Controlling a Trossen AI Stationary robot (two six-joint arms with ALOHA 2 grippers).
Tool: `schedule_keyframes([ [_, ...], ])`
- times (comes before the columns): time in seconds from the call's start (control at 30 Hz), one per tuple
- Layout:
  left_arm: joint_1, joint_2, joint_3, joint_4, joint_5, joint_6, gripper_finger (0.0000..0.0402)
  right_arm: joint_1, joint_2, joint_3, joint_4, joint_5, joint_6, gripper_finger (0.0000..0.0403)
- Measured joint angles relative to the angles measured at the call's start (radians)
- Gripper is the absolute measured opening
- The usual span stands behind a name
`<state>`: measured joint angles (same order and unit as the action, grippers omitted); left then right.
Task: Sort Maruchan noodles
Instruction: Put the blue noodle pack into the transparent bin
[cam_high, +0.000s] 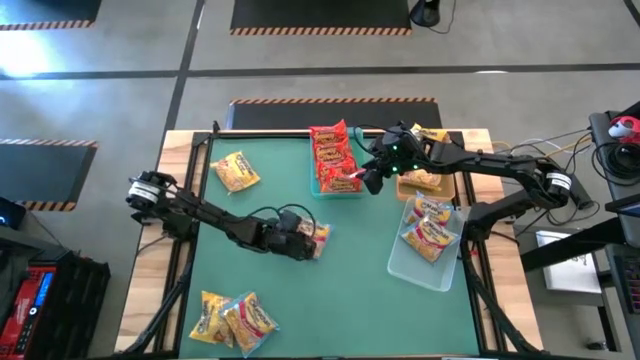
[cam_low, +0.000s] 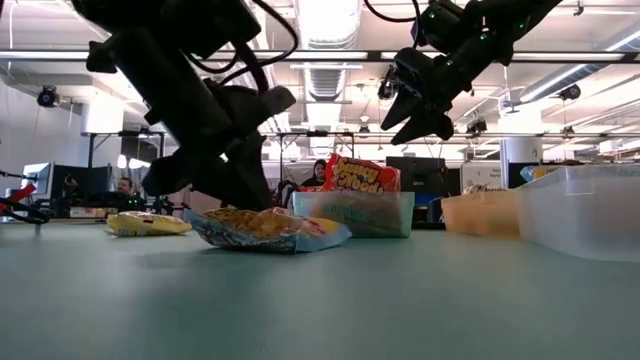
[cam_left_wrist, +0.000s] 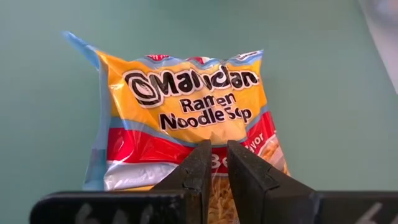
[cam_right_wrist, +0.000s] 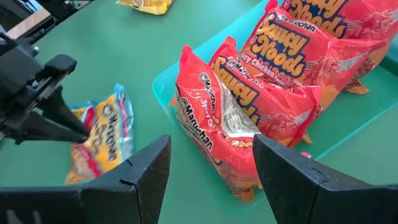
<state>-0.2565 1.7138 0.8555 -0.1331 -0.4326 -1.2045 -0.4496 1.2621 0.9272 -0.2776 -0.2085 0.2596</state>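
From above, the left gripper (cam_high: 318, 240) sits near the middle of the green counter (cam_high: 350, 290), its jaws shut over the middle of a yellow noodle packet (cam_high: 321, 236). The right gripper (cam_high: 372, 178) hangs at about one o'clock from it, jaws released, just beside the teal tray (cam_high: 337, 190) that holds the red packets (cam_high: 333, 155). At five o'clock from the right gripper, a clear tray (cam_high: 425, 265) carries more yellow packets (cam_high: 430, 228); a tan tray (cam_high: 420, 182) lies at its three o'clock. One loose packet (cam_high: 236, 171) rests at ten o'clock on the counter, and a small pile (cam_high: 233, 320) at seven o'clock.

At counter level, the yellow noodle packet (cam_low: 265, 228) lies flat on the counter under the left gripper (cam_low: 250, 195), while the right gripper (cam_low: 415, 115) hovers open above the teal tray (cam_low: 352, 213).

The left wrist view shows the two fingers (cam_left_wrist: 196, 174) nearly together over the packet's (cam_left_wrist: 186, 118) middle.

The right wrist view shows widely spread fingers (cam_right_wrist: 146, 174) with nothing between them, above the red packets (cam_right_wrist: 249, 106) standing on edge in the teal tray (cam_right_wrist: 163, 84).
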Motion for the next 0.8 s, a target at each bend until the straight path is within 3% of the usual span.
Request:
schedule_keyframes([
  [0.4, -0.002, 0.005, -0.003, 0.233, 0.31, 0.481, 0.0037, 0.0, 0.0, 0.0, -0.002, 0.0, -0.002, 0.0215],
  [0.63, -0.002, 0.004, -0.002, 0.399, 0.294, 0.477, 0.0037, 0.0, 0.0, 0.0, -0.003, 0.0, -0.012, 0.0215],
  [0.8, -0.049, 0.002, -0.001, 0.35, 0.37, 0.384, 0.0037, 0.0, 0.0, 0.0, -0.01, 0.0, -0.019, 0.0215],
])
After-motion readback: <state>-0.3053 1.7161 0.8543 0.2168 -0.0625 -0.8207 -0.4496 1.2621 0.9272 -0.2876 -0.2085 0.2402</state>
